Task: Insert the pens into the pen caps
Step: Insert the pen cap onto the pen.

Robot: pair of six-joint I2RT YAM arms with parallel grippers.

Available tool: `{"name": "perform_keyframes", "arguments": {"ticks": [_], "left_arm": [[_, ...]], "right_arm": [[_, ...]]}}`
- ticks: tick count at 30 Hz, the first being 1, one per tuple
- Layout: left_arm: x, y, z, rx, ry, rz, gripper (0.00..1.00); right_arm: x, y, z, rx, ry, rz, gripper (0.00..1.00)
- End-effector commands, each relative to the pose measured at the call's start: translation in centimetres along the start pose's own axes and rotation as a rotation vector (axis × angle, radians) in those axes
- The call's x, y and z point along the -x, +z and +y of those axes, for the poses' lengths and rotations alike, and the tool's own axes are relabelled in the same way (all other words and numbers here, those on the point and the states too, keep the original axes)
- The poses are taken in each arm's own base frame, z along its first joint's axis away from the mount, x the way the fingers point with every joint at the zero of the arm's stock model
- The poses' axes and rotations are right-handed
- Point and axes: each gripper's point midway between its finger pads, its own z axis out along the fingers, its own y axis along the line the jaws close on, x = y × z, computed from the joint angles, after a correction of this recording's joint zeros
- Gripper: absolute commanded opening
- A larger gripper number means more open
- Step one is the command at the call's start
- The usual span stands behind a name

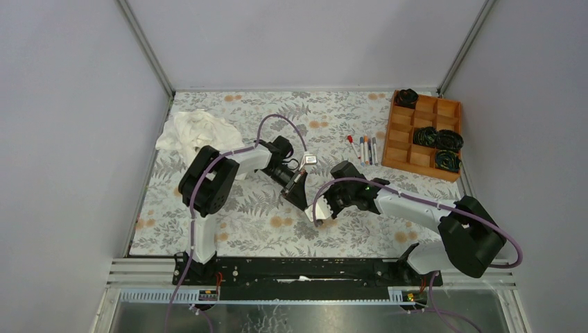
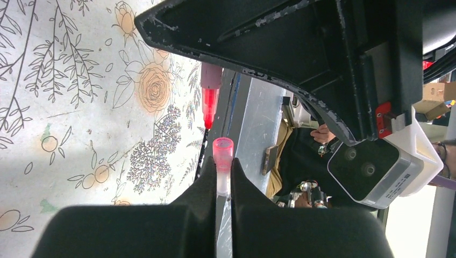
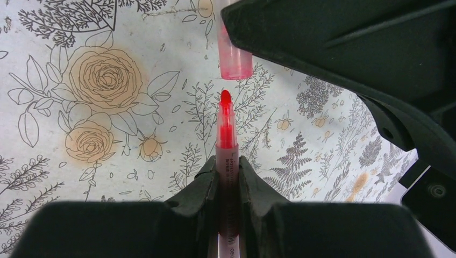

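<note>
Red see-through plastic is what my left pincer [image 2: 223,180] is clenched on: the cap [image 2: 223,150], its open mouth turned toward the right arm. My right pincer [image 3: 227,166] is clamped around the barrel of the red pen [image 3: 226,134], with the nib bare and aimed at that mouth, close but not touching. Both pieces hang in the air over the middle of the surface [image 1: 277,111].

In both wrist views the nib sits a little off the cap's centre line. I would square the two up first, then feed the pen slowly along its own axis with both grips firm. A slanted push could catch the nib on the rim.

A flower-and-fern print covers the surface. A crumpled white cloth [image 1: 194,130] lies at the far left. The other pens [image 1: 365,148] lie in a row toward the far right, too small to tell if they are capped. Just beside them is a wooden tray [image 1: 416,156] with black coiled things [image 1: 435,137] in some compartments. Plain grey walls [image 1: 298,41] close in three sides.
</note>
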Motion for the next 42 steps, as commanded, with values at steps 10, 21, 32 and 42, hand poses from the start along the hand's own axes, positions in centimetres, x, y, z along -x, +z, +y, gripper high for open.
{"name": "perform_keyframes", "arguments": {"ticks": [10, 21, 32, 42], "left_arm": [[0.3, -0.3, -0.5, -0.023, 0.007, -0.007, 0.0], [0.2, -0.3, -0.9, -0.04, 0.017, -0.011, 0.0], [0.9, -0.4, -1.4, -0.061, 0.023, -0.017, 0.0], [1.3, -0.3, -1.2, -0.068, 0.016, -0.018, 0.0]], "right_arm": [[2.1, -0.8, -1.1, -0.039, 0.025, -0.08, 0.0], [2.0, -0.3, -0.8, -0.026, 0.034, -0.083, 0.0], [3.5, -0.4, -1.0, -0.033, 0.044, -0.152, 0.0], [5.7, -0.5, -1.1, -0.032, 0.063, -0.251, 0.0]]}}
